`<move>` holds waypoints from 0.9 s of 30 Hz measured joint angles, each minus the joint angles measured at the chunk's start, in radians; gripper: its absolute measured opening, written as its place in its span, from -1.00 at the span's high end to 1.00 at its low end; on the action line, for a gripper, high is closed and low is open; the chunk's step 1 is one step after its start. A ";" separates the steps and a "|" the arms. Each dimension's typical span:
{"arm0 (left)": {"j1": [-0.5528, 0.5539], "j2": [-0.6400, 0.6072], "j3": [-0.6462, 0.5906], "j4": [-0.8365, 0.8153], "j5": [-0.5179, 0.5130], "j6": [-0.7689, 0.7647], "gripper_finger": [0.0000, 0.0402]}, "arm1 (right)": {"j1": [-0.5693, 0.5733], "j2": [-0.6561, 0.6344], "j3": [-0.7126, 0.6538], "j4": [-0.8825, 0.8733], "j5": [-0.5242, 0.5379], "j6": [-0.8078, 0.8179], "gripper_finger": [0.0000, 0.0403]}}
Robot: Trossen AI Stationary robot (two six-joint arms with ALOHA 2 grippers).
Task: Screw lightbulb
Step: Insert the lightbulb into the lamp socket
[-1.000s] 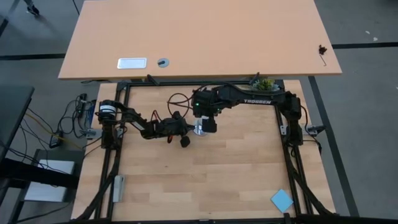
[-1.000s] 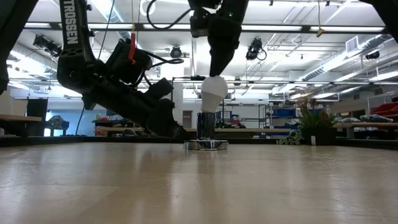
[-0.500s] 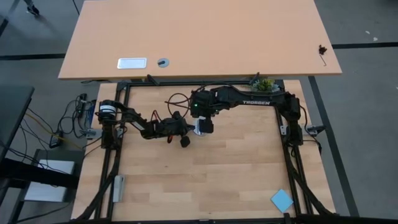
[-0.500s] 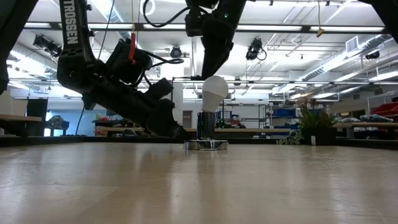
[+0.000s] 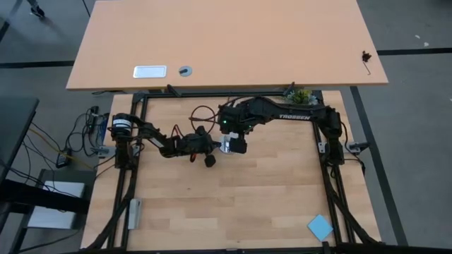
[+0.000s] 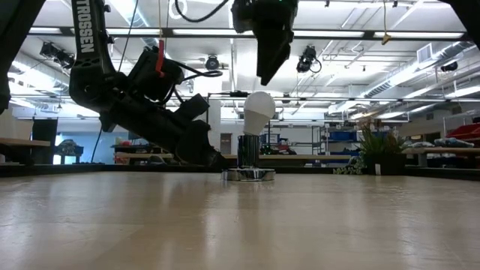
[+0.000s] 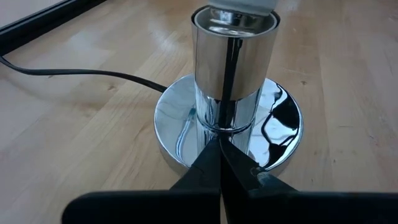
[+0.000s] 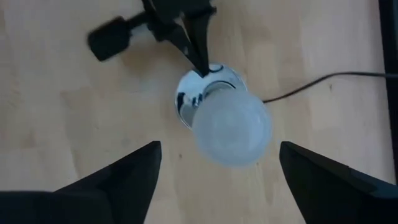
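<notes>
**Right claw spread wide above the bulb, left claw pinched at the socket's foot**

From my station, the lightbulb (image 6: 259,111) stands upright in the chrome socket (image 6: 248,150), whose round shiny base (image 7: 227,134) sits flat on the wooden bench (image 6: 240,221), roughly mid-bench toward the back edge in the high view. The bulb's white globe is up and its narrow end goes down into the socket cup.

The right claw (image 8: 214,165) hangs straight above the bulb, pointing down. In its wrist view I see both fingers (image 8: 121,177) far apart, one on each side of the globe (image 8: 232,128), with bare bench between each finger and the glass. In the low view the claw's tip (image 6: 268,64) sits clear above the top of the bulb with a gap of background showing between them, so it is released and grasps nothing.

The left claw (image 7: 219,163) comes in low and slanted from the left side of the bench. Its fingertips meet in a narrow point right at the foot of the socket's thick cylinder, just above the base. They look clenched, but I cannot tell whether they actually squeeze the cylinder or only press against it, since the mirror finish confuses that spot. A black cord (image 7: 74,73) runs away from the base across the bench.

A blue square pad (image 5: 320,227) lies near the front right corner, well apart from all this.
</notes>
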 joint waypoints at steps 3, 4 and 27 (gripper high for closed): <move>0.000 0.000 0.000 0.000 0.001 0.000 1.00 | 0.000 0.002 -0.028 0.003 0.030 0.001 -0.72; 0.000 0.000 0.000 0.000 0.001 0.000 1.00 | -0.001 0.002 -0.034 0.009 0.043 -0.004 -0.72; 0.000 0.001 0.000 0.000 0.003 0.006 1.00 | -0.056 0.002 -0.126 0.185 -0.065 -0.107 -0.42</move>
